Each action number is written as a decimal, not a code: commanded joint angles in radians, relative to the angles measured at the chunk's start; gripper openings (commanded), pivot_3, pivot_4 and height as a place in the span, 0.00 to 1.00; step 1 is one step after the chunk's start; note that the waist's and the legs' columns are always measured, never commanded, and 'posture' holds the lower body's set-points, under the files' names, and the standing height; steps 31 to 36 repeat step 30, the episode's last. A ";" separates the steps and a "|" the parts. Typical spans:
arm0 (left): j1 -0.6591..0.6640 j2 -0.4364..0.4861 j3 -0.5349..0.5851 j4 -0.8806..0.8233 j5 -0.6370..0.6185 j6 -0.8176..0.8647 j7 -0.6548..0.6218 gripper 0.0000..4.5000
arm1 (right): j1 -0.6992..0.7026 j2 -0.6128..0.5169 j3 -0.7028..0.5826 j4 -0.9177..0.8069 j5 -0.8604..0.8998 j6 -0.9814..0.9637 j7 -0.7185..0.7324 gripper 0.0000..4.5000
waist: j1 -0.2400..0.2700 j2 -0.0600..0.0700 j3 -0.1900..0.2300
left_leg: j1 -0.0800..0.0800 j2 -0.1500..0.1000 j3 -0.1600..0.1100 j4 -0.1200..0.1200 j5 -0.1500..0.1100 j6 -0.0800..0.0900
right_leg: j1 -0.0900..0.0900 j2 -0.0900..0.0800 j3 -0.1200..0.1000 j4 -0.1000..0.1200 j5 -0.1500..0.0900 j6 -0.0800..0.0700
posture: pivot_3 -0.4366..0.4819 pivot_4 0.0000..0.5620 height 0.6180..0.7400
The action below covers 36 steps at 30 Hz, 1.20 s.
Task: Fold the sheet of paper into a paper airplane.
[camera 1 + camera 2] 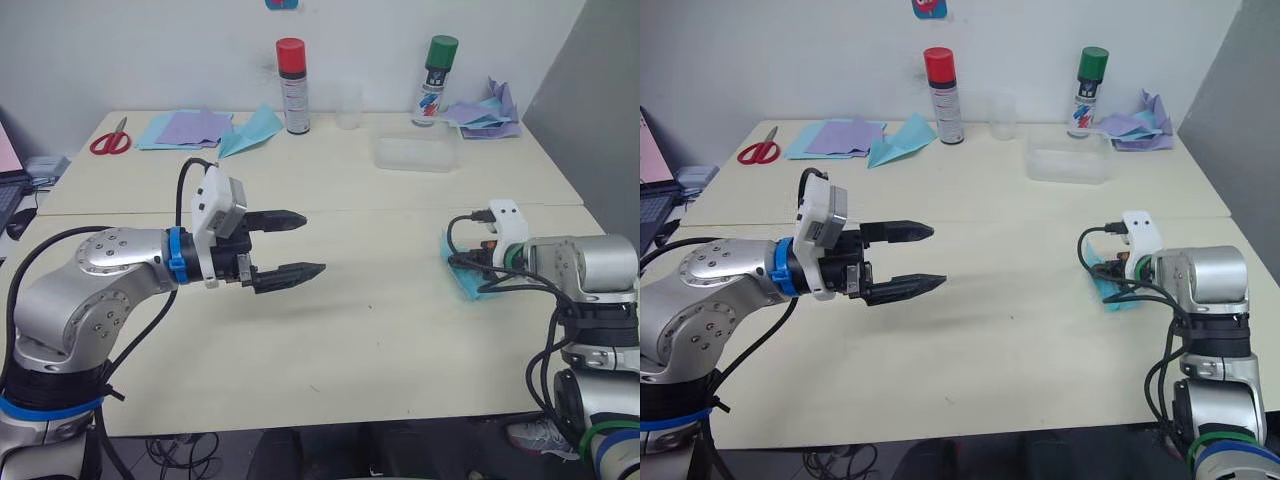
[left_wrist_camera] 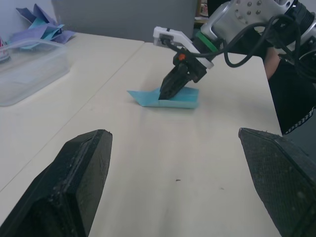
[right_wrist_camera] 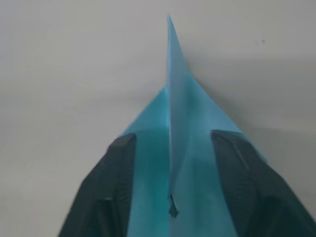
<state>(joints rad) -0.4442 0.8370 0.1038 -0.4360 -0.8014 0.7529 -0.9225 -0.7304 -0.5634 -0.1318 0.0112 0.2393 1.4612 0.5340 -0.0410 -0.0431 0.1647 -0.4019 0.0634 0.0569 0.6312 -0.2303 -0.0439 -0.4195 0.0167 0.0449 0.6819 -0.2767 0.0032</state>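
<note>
Step in hand, by the look of it: setting a crease on paper [image 2: 185, 102] already folded to a pointed wedge, lying flat near the right edge of table [image 1: 380, 340]. Right gripper [image 3: 173, 136] down on it, fingers apart, one on each wing, the centre ridge standing up between them and not pinched. To do this well: press both pads evenly so the wings stay symmetrical; keep the ridge centred in the gap; draw along the fold toward the nose rather than pushing, since thin paper probably buckles or skids on a smooth top; squeeze only once the ridge sits square between the pads. Left gripper [image 1: 310, 243] hovering over the middle of the table, well apart from the paper, fingers wide and holding nothing; worth bringing over to pin the tail if the wedge starts to slide. Risk: nudging the paper off the right edge. As for writing: printing on red-capped can [image 1: 292, 85] and green-capped can [image 1: 436, 80] at the back, too small to read; no brand legible anywhere. Also back there: scissors [image 1: 110, 138], lilac sheets [image 1: 195, 126], teal dart [image 1: 250, 130], clear tub [image 1: 418, 152].
</note>
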 commanded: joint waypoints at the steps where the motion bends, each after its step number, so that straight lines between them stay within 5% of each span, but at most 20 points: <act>1: -0.004 0.004 0.013 -0.006 0.018 -0.036 -0.017 1.00 | -0.034 -0.043 -0.021 -0.050 0.035 -0.016 0.010 0.86 | 0.004 0.000 0.000 | 0.000 0.000 0.000 0.000 0.000 0.000 | 0.000 0.000 0.000 0.000 0.000 0.000 | 0.48 0.27 1.00; 3: 0.011 0.016 0.001 0.017 0.056 -0.069 -0.047 1.00 | -0.057 -0.076 -0.029 -0.062 0.054 -0.017 0.020 0.99 | 0.005 0.000 0.000 | 0.000 0.000 0.000 0.000 0.000 0.000 | 0.000 0.000 0.000 0.000 0.000 0.000 | 0.48 0.27 1.00; 8: 0.029 0.041 0.028 0.082 0.097 -0.111 -0.099 1.00 | -0.067 -0.202 -0.017 -0.092 0.128 -0.083 0.128 0.99 | 0.009 0.001 0.001 | 0.000 0.000 0.001 0.000 0.000 0.000 | 0.000 0.000 -0.001 -0.001 0.000 0.000 | 0.48 0.27 1.00; 15: 0.175 0.169 0.193 0.182 0.179 -0.210 -0.173 1.00 | 0.221 -0.492 0.011 -0.165 0.164 -0.818 0.732 0.99 | 0.008 0.002 0.002 | 0.000 0.001 0.001 -0.001 0.000 0.000 | 0.000 0.000 -0.002 -0.001 -0.002 0.001 | 0.48 0.27 1.00; 18: 0.263 0.215 0.308 0.209 0.214 -0.234 -0.179 1.00 | 0.311 -0.537 -0.050 -0.166 0.204 -0.924 0.837 0.99 | 0.006 0.003 0.003 | 0.000 0.001 0.001 -0.001 0.000 0.000 | 0.000 -0.001 -0.002 -0.001 -0.002 0.001 | 0.48 0.27 1.00; 24: 0.441 0.228 0.495 0.233 0.305 -0.283 -0.149 1.00 | 0.383 -0.553 -0.135 -0.190 0.249 -0.873 0.782 0.99 | 0.005 0.004 0.003 | 0.002 0.002 0.001 -0.001 0.000 0.000 | 0.000 -0.004 -0.001 0.000 -0.002 0.001 | 0.48 0.27 1.00; 36: 0.454 0.194 0.495 0.183 0.281 -0.251 -0.111 1.00 | 0.388 -0.519 -0.099 -0.202 0.241 -0.939 0.768 0.99 | 0.013 0.004 0.003 | 0.002 0.002 0.002 0.000 0.000 0.000 | 0.001 -0.005 -0.002 0.000 0.000 0.000 | 0.48 0.27 1.00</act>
